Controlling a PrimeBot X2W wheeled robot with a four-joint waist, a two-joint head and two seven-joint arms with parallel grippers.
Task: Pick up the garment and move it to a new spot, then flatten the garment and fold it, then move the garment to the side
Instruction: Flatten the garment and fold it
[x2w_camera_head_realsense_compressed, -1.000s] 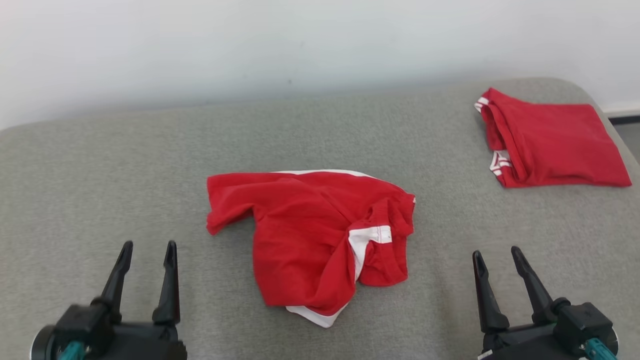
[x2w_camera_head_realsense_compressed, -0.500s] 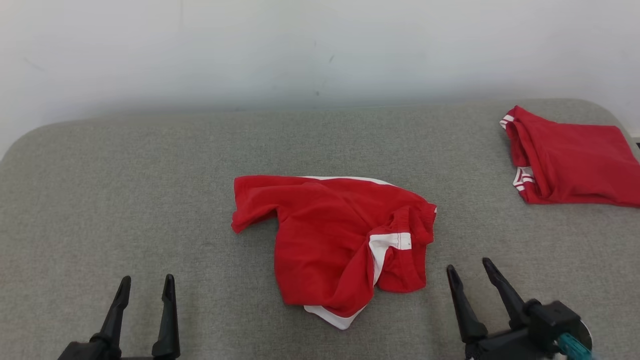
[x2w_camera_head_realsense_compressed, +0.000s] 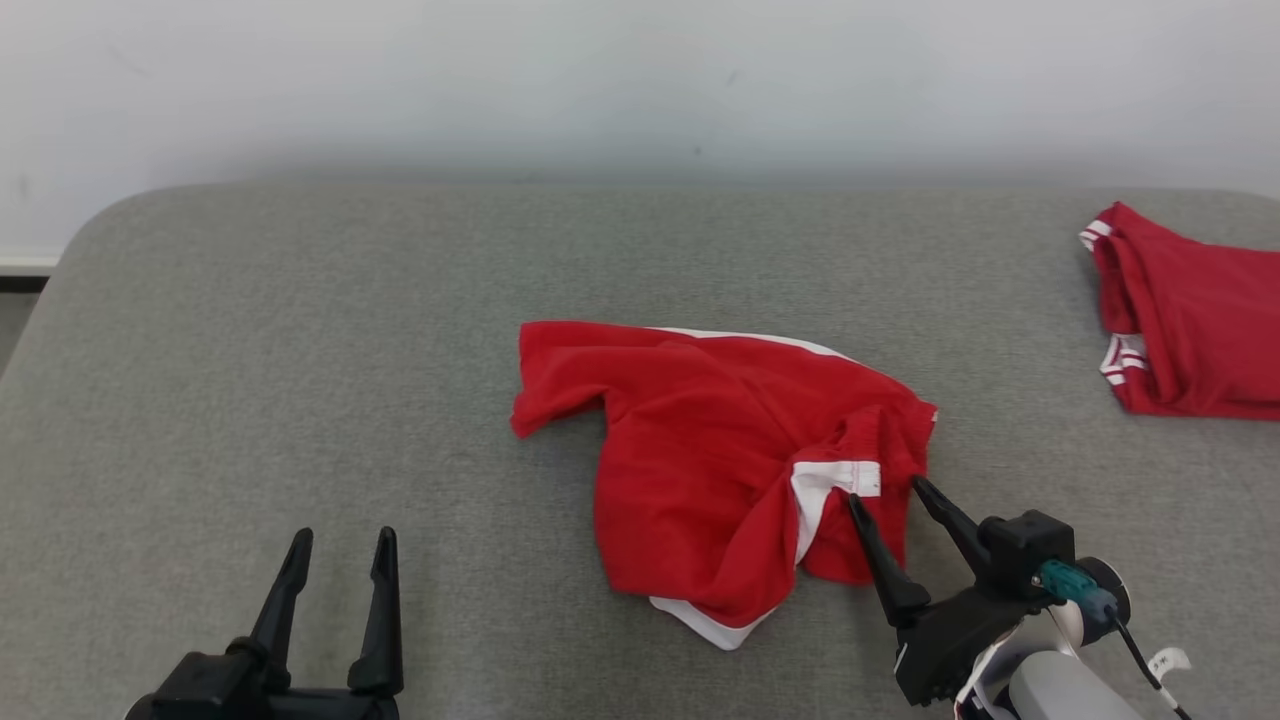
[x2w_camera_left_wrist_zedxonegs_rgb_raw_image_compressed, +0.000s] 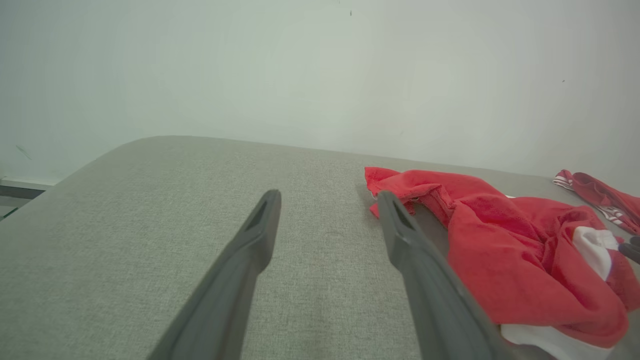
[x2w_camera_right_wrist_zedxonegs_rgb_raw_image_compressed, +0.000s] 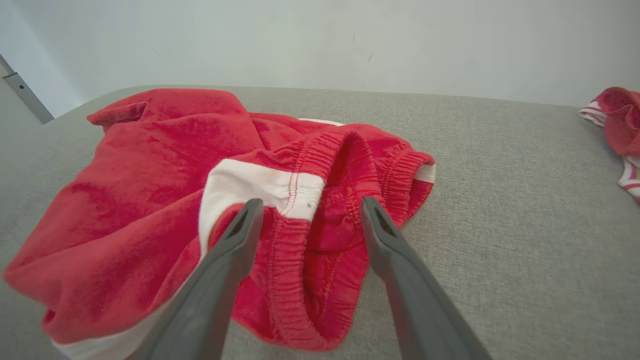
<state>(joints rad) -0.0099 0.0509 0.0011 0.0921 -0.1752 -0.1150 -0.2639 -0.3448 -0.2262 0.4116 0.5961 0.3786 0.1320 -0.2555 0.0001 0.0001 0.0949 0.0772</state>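
Plainly, the red garment (x2w_camera_head_realsense_compressed: 720, 450) lies crumpled mid grey surface (x2w_camera_head_realsense_compressed: 300, 350), directly ahead of the right gripper (x2w_camera_head_realsense_compressed: 885, 490): jaws wide open, straddling its waistband (x2w_camera_right_wrist_zedxonegs_rgb_raw_image_compressed: 345, 150), prob. touching cloth. Left gripper (x2w_camera_head_realsense_compressed: 343, 534), open too, sits well apart.

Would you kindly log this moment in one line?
right gripper: jaws open at waistband of red shorts | left gripper: jaws open, apart | red shorts: crumpled, not lifted

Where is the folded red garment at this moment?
In the head view, the folded red garment lies at the far right edge of the grey surface. It is well apart from the crumpled red garment in the middle.
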